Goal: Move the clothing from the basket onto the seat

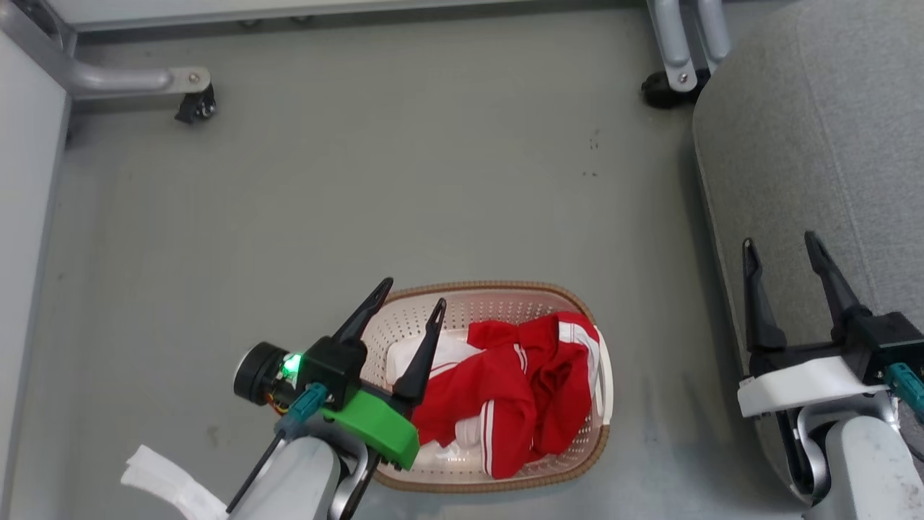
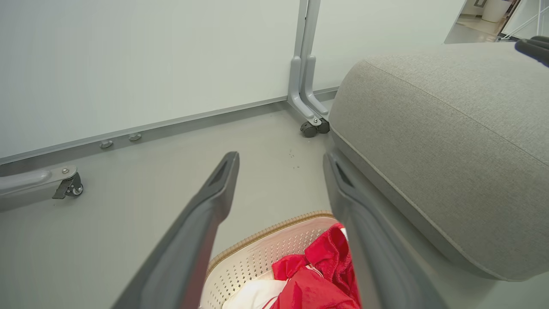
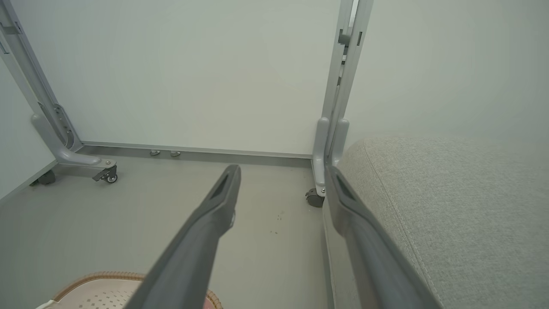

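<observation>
At the far left of the head view, a grey metal frame foot with a black caster (image 1: 193, 92) stands on the plain grey floor (image 1: 361, 180); the pale panel it carries is cut off by the picture's edge. Low down beside the left forearm, a white crumpled strip (image 1: 170, 480) sticks out, and what it is cannot be made out.

The left pincer (image 1: 416, 291) hangs over the left end of the cream perforated plastic laundry basket with the brown woven-look rim (image 1: 491, 287). Its two dark fingers are spread apart with nothing between them. Its green mount hides the basket's near left rim and part of the load. In the left wrist view the same pincer (image 2: 281, 156) points past the basket (image 2: 257, 253) toward the floor.

The soft red sportswear clothing with white stripes (image 1: 520, 383) lies bunched inside the basket, mostly toward its right half, one fold draped over the right wall. White cloth shows under it, and how many garments there are cannot be told.

To the right, well apart from the basket, the large grey fabric-upholstered seat cushion (image 1: 816, 144) runs out of frame. The right pincer (image 1: 778, 238) sits above its near edge, fingers parted and empty.
</observation>
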Motion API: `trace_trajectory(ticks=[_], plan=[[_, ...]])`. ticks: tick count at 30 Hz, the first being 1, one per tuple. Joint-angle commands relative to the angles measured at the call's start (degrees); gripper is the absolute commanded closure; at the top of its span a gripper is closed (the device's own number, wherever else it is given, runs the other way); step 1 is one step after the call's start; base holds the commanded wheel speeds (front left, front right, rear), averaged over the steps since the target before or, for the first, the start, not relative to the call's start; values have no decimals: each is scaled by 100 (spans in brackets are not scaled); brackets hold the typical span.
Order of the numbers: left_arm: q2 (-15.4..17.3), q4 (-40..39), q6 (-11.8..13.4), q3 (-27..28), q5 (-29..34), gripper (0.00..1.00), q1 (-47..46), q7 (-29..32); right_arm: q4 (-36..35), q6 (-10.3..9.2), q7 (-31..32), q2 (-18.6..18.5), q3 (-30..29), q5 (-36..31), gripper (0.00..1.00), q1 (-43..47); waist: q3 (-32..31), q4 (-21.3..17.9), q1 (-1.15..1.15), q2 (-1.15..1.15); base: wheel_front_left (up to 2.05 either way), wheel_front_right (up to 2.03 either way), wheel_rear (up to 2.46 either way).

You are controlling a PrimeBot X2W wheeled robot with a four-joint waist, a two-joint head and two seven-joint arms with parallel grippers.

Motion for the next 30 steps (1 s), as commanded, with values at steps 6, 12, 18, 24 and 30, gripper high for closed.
trace_trajectory(ticks=[6, 12, 18, 24, 30], plan=[[76, 419, -16, -660, -286, 0, -999, 2, -242, -6, -26, -25, -234, -267, 0, -639, 1711, 36, 0, 0, 0, 0, 0], [151, 953, -16, -1617, -514, 0, -1792, 2, -436, -7, -26, -27, -511, -474, 0, -967, 2401, 81, 0, 0, 0, 0, 0], [168, 1326, -16, -2493, -798, 0, -2456, 2, -688, -7, -26, -25, -964, -560, 0, -1159, 2939, 64, 0, 0, 0, 0, 0], [110, 1917, -16, -3230, -1305, 0, -2995, 2, -997, -7, -26, -52, -1072, -599, 0, -1313, 3432, 43, 0, 0, 0, 0, 0], [-1, 2397, -16, -4038, -2015, 0, -3434, 2, -1236, -7, -26, -82, -918, -667, 0, -1494, 3800, 45, 0, 0, 0, 0, 0]])
